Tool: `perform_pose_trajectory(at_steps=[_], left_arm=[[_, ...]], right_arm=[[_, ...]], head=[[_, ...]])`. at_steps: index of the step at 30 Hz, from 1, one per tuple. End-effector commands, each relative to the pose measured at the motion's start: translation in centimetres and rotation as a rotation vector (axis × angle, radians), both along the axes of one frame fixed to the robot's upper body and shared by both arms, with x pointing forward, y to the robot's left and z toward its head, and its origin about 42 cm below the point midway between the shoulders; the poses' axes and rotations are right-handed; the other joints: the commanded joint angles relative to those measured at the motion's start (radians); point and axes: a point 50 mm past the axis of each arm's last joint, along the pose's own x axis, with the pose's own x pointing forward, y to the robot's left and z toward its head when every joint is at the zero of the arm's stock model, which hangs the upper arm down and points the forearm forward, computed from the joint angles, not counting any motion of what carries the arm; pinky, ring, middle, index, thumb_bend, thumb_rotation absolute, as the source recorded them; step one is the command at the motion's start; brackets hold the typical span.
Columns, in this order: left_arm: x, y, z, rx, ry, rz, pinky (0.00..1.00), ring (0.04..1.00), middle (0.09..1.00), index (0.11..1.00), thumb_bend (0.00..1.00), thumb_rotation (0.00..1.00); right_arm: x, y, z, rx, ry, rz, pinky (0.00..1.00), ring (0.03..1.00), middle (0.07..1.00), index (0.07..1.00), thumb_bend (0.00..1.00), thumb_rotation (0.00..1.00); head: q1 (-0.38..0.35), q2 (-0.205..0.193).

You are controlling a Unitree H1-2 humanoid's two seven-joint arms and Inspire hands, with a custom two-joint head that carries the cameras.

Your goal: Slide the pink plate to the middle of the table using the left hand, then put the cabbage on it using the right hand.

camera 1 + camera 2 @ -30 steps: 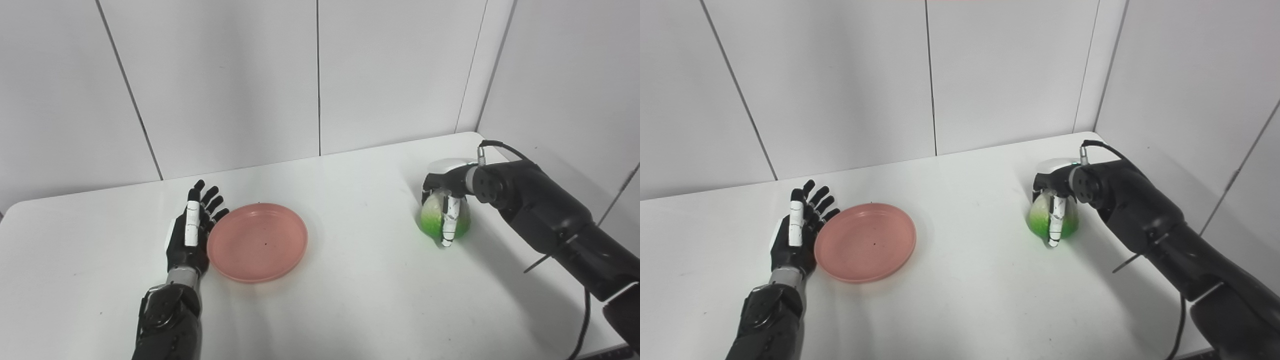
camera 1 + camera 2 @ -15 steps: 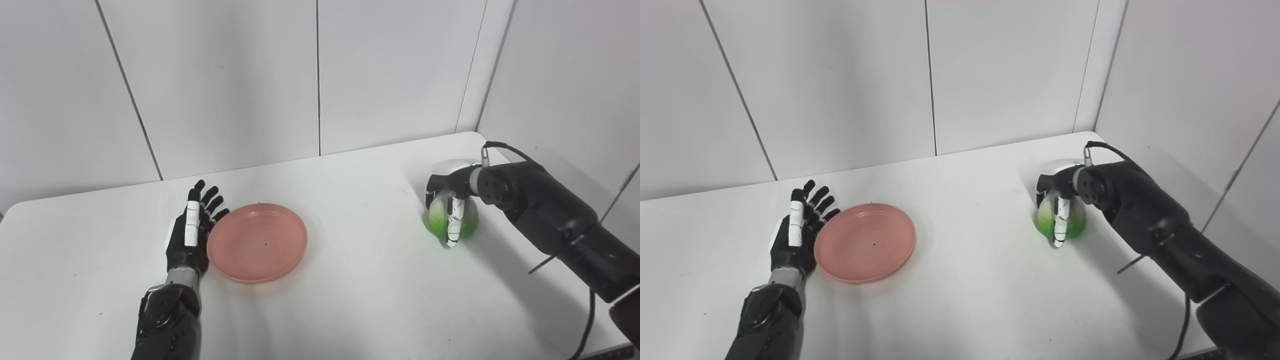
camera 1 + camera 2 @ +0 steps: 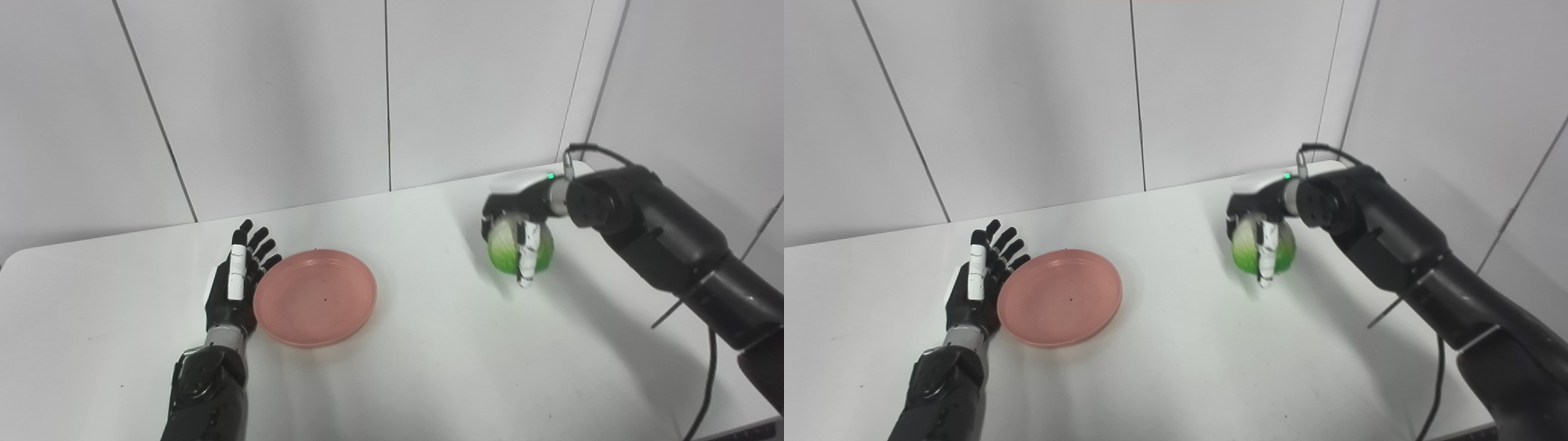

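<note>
Green-and-white cabbage (image 3: 511,252) clasped by right hand (image 3: 520,211); left hand (image 3: 236,288) open beside pink plate (image 3: 315,296).

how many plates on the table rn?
1. The pink plate sits left of centre on the table, beside the open left hand. Nothing big enough to hide another; the right hand holds the cabbage.

The right hand (image 3: 519,211) was wrapped over the cabbage (image 3: 506,254), holding it clear above the white worktop (image 3: 429,343), its fingers (image 3: 527,260) curled down across the green side. The left hand (image 3: 236,288) was turned on its edge, fingers spread, touching the near edge of the pink plate (image 3: 315,297).
</note>
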Motion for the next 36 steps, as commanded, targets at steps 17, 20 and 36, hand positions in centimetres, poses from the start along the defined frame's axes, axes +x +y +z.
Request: perform_pose_trajectory(at_steps=[17, 20, 36], left_arm=[[-0.7, -2.6, -1.0, -0.024, 0.051, -0.013, 0.89, 0.910, 0.942, 0.964, 0.98, 0.89], [-0.9, -3.6, -1.0, -0.027, 0.055, -0.013, 0.89, 0.914, 0.942, 0.969, 0.97, 0.89], [-1.6, -5.6, -1.7, -0.023, 0.064, 0.002, 0.83, 0.900, 0.938, 0.984, 0.99, 0.90]], right_arm=[[-0.8, 8.9, 7.3, 0.002, -0.194, 0.333, 0.39, 0.454, 0.520, 0.465, 0.52, 0.00], [-0.6, 10.7, 7.5, 0.020, -0.209, 0.371, 0.39, 0.452, 0.518, 0.468, 0.52, 0.00], [2.3, 19.6, 7.4, 0.140, -0.224, 0.479, 0.31, 0.399, 0.485, 0.521, 0.52, 0.00]], head=[[0.124, -0.006], [0.181, -0.011], [0.335, -0.033]])
